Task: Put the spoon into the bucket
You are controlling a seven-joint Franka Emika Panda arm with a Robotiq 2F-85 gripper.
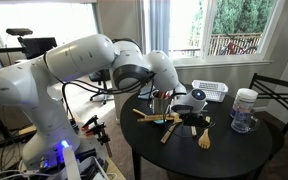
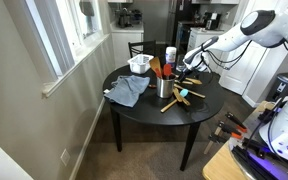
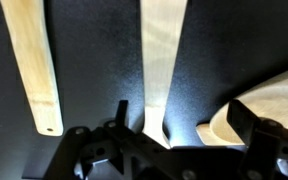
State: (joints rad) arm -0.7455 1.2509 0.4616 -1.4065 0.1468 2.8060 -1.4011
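Your gripper is wide open, nothing held, straddling the spoon on the table. Grasp, lift & drop into bucket all yet to do.

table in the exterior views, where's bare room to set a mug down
Bare tabletop lies along the camera-side rim past the wooden utensils, and between them and the clear jar. Crowded around the bucket, gripper and white basket.
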